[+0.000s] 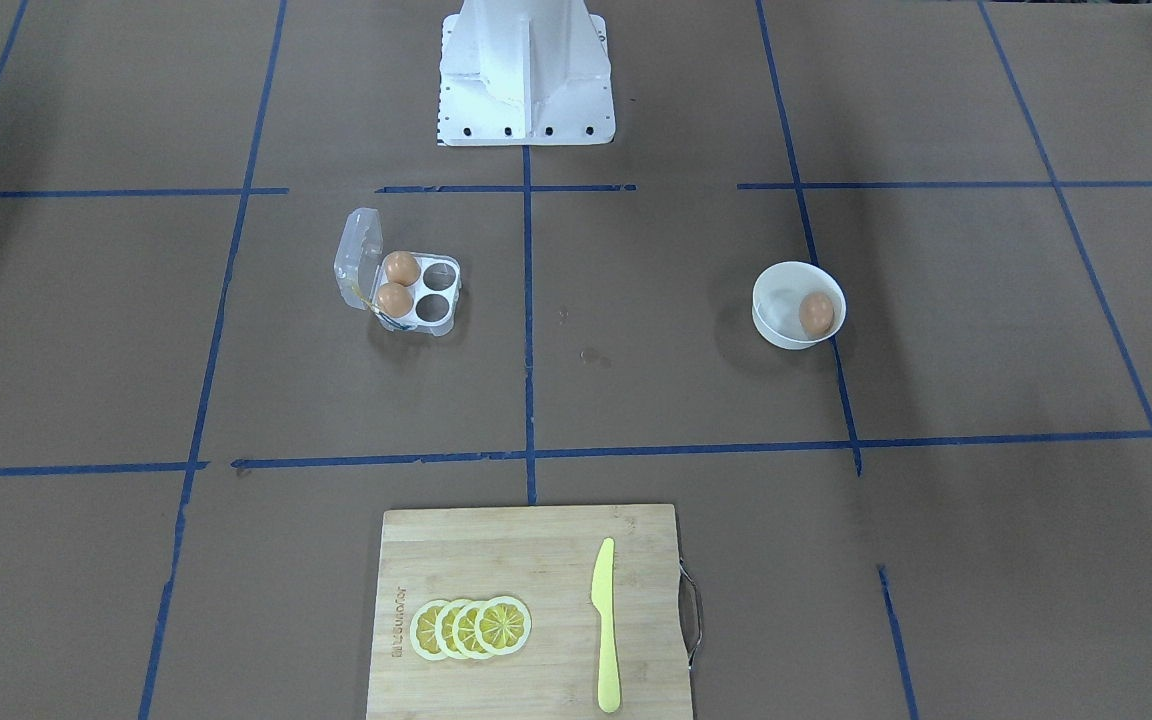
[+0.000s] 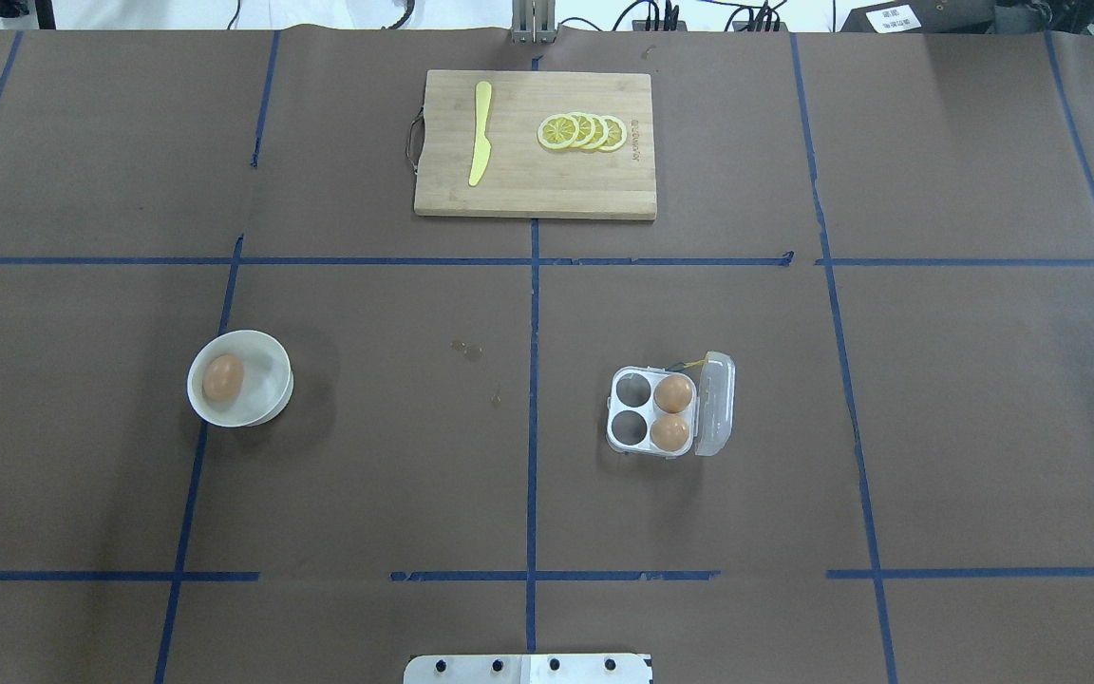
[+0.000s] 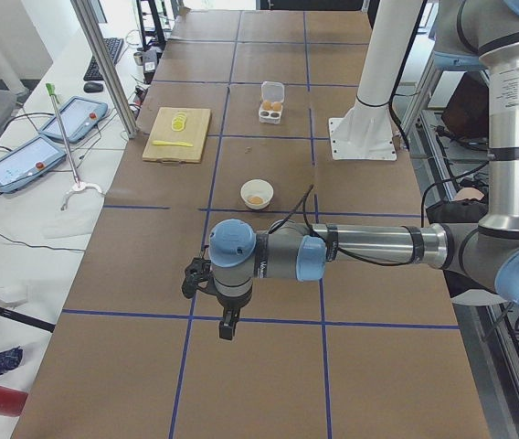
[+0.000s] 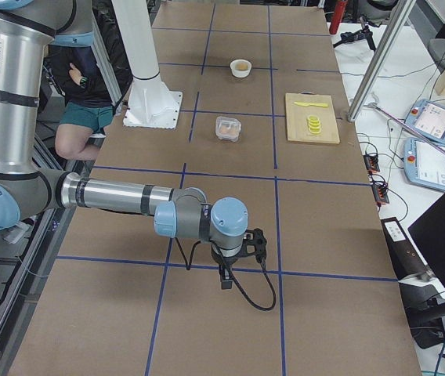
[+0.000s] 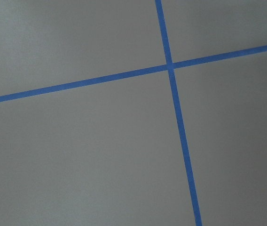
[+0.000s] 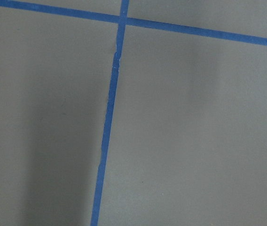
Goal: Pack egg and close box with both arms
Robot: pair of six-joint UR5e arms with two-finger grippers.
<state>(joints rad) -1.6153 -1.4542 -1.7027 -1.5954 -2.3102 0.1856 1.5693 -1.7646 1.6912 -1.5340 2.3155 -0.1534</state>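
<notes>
One orange-brown egg [image 2: 223, 377] lies in a round white bowl [image 2: 267, 353] on the table's left half; it also shows in the front view [image 1: 816, 313]. The clear four-cell box [image 2: 630, 410] stands right of centre with its lid [image 2: 715, 404] open. Two like eggs [image 2: 673, 392] fill the cells beside the lid; the other two cells are empty. A thin yellow string hangs at the box's hinge. My left gripper [image 3: 227, 325] shows only in the left side view and my right gripper [image 4: 224, 278] only in the right side view. Both are far from egg and box. I cannot tell whether they are open.
A wooden cutting board [image 2: 528, 195] with a yellow knife [image 2: 480, 133] and several lemon slices [image 2: 583, 132] lies at the far edge. The white pedestal base [image 1: 526, 75] stands at the near edge. Blue tape lines cross the brown table. Both wrist views show only table and tape.
</notes>
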